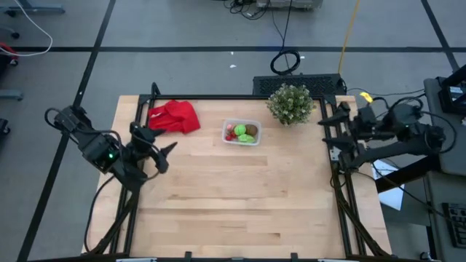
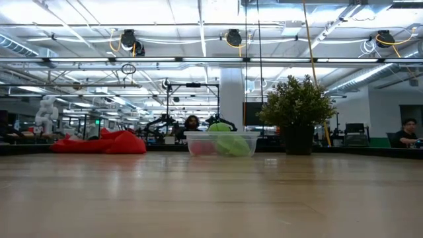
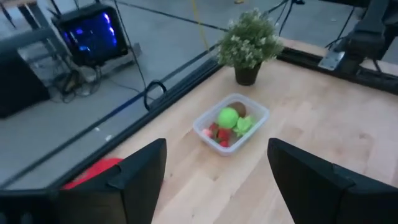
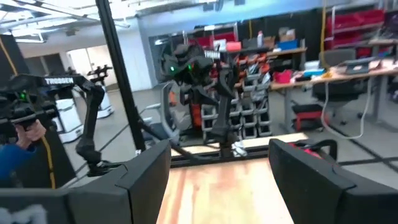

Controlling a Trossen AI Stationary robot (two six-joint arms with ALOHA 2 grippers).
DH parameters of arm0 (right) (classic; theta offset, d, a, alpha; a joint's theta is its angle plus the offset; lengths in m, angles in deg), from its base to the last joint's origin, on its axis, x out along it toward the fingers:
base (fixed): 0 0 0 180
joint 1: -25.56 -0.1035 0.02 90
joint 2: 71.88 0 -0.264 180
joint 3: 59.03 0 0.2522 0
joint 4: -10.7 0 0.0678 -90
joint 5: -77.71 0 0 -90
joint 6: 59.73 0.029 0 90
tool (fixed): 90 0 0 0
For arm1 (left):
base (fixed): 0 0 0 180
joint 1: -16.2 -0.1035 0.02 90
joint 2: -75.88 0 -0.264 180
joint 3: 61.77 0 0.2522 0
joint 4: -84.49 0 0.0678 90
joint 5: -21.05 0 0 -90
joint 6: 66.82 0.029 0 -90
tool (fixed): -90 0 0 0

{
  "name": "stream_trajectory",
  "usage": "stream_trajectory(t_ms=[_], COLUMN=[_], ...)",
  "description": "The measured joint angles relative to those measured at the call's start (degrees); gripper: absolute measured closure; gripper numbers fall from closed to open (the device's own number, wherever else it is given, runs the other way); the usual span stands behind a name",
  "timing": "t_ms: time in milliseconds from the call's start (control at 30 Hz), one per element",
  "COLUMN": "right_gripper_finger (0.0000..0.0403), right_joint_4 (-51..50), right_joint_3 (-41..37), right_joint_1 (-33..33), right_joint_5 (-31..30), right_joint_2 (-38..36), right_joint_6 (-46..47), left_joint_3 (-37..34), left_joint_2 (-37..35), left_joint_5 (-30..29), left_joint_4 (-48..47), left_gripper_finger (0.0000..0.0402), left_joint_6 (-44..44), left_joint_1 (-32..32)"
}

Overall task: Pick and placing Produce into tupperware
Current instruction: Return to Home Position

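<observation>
The clear tupperware (image 1: 241,132) sits on its base on the table toward the far edge, also seen in the low view (image 2: 222,143) and left wrist view (image 3: 231,122). Inside lie the produce: red pieces (image 3: 219,133), a brown oval (image 3: 240,110) and bright green pieces (image 3: 231,117). My left gripper (image 1: 162,155) hangs open over the table's left side, well left of the container. My right gripper (image 1: 325,131) is open at the table's right edge, raised; in its own wrist view the fingers (image 4: 217,180) frame a strip of the table and the room beyond.
A bushy potted plant (image 1: 290,104) stands right of the container near the far edge. A red cloth (image 1: 175,117) lies crumpled at the far left corner. The near half of the wooden table (image 1: 240,204) is bare. People sit in the room beyond (image 2: 408,134).
</observation>
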Motion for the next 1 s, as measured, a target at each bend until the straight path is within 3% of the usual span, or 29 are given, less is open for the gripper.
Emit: stream_trajectory(t_ms=[267, 433, 533, 667, 833, 1000], right_gripper_finger=[0.0140, 0.0140, 0.0140, 0.0140, 0.0140, 0.0140], right_joint_4=[-1.1, -1.0, 1.4, 5.3, 10.7, 12.1], right_joint_3=[-8.2, -14.7, -18.4, -23.0, -28.0, -30.2], right_joint_1=[1.5, 1.5, 1.4, 1.3, 1.3, 1.3], right_joint_5=[0.0, 0.1, 0.5, 0.7, 6.6, 6.8], right_joint_2=[-11.9, -19.3, -23.2, -27.0, -27.1, -27.0], right_joint_6=[-2.1, -2.3, -1.8, -0.9, 1.3, 1.8], left_joint_3=[-16.9, -24.8, -30.1, -37.2, -44.0, -47.5], left_joint_2=[-15.7, -22.5, -26.3, -29.8, -31.6, -31.8], left_joint_5=[0.9, 0.1, -1.4, -0.9, -0.4, 2.2], left_joint_4=[12.0, 13.4, 18.9, 31.1, 44.5, 50.2], left_gripper_finger=[0.0121, 0.0121, 0.0121, 0.0121, 0.0121, 0.0121], left_joint_6=[6.1, 5.6, 6.5, 12.9, 19.9, 23.8], left_joint_1=[0.0, 0.7, 1.5, 1.6, 1.5, -1.3])
